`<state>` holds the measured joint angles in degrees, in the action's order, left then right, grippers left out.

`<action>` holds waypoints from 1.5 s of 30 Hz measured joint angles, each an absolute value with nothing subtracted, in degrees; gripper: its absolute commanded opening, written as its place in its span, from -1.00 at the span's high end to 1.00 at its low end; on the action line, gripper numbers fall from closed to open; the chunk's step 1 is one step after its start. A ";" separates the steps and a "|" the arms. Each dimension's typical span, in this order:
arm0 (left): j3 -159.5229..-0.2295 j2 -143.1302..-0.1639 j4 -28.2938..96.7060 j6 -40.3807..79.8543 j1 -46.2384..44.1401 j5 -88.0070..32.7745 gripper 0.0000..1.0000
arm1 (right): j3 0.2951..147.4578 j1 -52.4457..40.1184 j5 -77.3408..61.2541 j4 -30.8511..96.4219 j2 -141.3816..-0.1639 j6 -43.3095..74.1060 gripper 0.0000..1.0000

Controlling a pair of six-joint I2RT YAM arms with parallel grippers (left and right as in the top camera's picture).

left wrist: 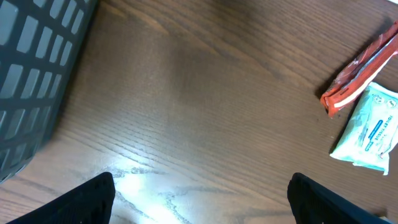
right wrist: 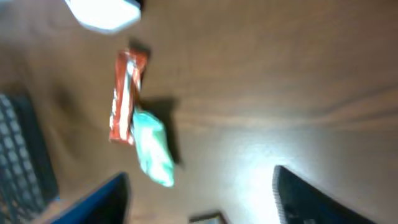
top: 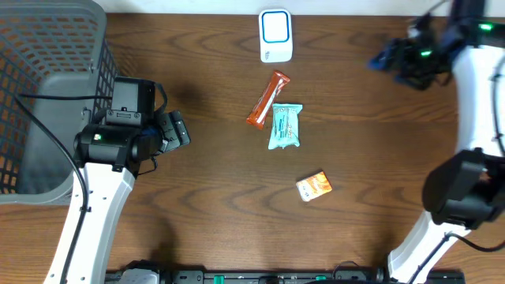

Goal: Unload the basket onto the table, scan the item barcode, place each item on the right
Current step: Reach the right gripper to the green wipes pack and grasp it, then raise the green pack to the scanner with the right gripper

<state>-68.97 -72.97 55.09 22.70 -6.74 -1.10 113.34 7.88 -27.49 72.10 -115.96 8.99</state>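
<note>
A white barcode scanner (top: 275, 35) with a blue-rimmed window stands at the table's far middle. Below it lie three items: an orange-red bar (top: 267, 99), a teal packet (top: 285, 126) touching the bar's lower end, and a small orange box (top: 314, 186) nearer the front. My left gripper (top: 175, 130) hovers left of them, open, nothing between its fingers (left wrist: 93, 199). In the left wrist view the bar (left wrist: 360, 65) and packet (left wrist: 373, 127) sit at the right edge. My right gripper (top: 389, 58) is at the far right, open and empty (right wrist: 199, 199). The blurred right wrist view shows the scanner (right wrist: 102, 12), bar (right wrist: 124, 96) and packet (right wrist: 152, 152).
A grey plastic basket (top: 47, 47) fills the far left corner, close behind my left arm, and its wall (left wrist: 31, 74) shows in the left wrist view. Cables hang near the right arm (top: 430, 59) at the top right.
</note>
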 measured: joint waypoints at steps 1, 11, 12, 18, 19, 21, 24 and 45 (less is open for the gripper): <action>-68.97 -72.97 55.07 22.70 -6.74 -1.10 -0.78 | 112.46 5.87 -26.33 72.23 -116.11 8.64 -0.05; -68.97 -72.97 55.07 22.70 -6.74 -1.13 -0.77 | 96.90 -10.61 -20.73 59.75 -117.71 9.15 -0.70; -68.97 -72.97 55.07 22.70 -6.74 -1.13 -0.77 | 95.09 -11.55 -20.60 57.67 -117.71 9.80 -0.68; -68.97 -72.97 55.05 22.70 -6.74 -1.10 -0.78 | 88.90 -15.20 -20.23 49.95 -117.73 13.15 -0.47; -68.97 -72.97 55.07 22.70 -6.74 -1.10 -0.77 | 88.14 -15.70 -20.21 48.62 -117.73 13.98 -0.42; -68.97 -72.97 55.07 22.70 -6.74 -1.10 -0.77 | 86.78 -16.25 -20.08 46.06 -117.73 15.44 -0.35; -68.97 -72.97 55.05 22.70 -6.74 -1.10 -0.77 | 84.53 -16.60 -20.05 42.00 -117.73 17.17 -0.34; -68.97 -72.97 55.07 22.70 -6.74 -1.13 -0.77 | 75.94 -17.30 -45.17 23.38 -117.73 18.72 0.98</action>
<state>-68.97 -72.97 55.07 22.70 -6.74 -1.13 75.94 -17.30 -45.17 23.38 -117.73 18.72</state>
